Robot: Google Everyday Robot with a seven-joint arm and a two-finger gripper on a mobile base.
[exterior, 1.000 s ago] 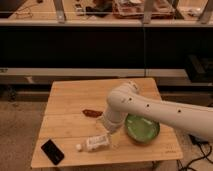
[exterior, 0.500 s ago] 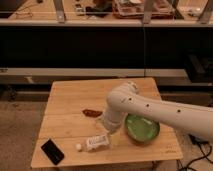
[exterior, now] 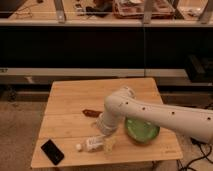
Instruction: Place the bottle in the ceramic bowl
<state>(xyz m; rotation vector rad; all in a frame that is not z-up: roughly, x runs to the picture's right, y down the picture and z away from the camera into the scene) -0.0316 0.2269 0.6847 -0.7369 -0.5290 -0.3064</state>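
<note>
The bottle [exterior: 92,143] lies on its side near the front edge of the wooden table [exterior: 70,102], white cap pointing left. The green ceramic bowl [exterior: 141,130] stands on the table to its right, partly covered by my white arm [exterior: 155,112]. My gripper [exterior: 103,125] is at the end of the arm, just above and behind the bottle, between the bottle and the bowl. A translucent finger of my gripper shows right next to the bottle's right end.
A black phone [exterior: 52,151] lies at the table's front left corner. A small dark brown object [exterior: 91,113] lies mid-table, left of the gripper. A dark shelf unit and counter [exterior: 100,45] run behind the table.
</note>
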